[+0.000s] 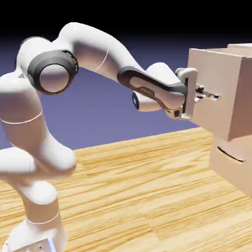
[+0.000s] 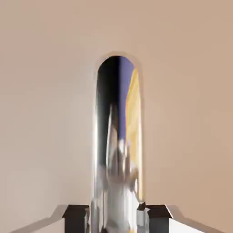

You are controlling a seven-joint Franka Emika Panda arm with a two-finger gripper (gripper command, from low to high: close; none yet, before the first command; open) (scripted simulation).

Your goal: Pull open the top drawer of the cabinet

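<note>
Clamped: two-finger grey gripper (image 1: 201, 93) closed on the thin, shiny metal bar handle (image 2: 116, 145) of the upper pale beige boxy top drawer (image 1: 216, 93), fingertips (image 2: 76, 217) pressed against either side of the bar. Held level and square to the flat drawer front, presumably so a straight backward pull runs along the slide. Already standing proud of the tall pale beige box-shaped cabinet (image 1: 243, 49) at the exterior view's right, well forward of the lower drawer front (image 1: 229, 165); judged partly open, travel remaining unclear. Smooth, matte, sharp-edged beige panels; mirror-like rounded handle reflecting the yellow grained wooden tabletop (image 1: 147, 197) and violet backdrop. Glossy white rounded arm links (image 1: 88, 44) with dark joint collars, reaching from lower left.
</note>
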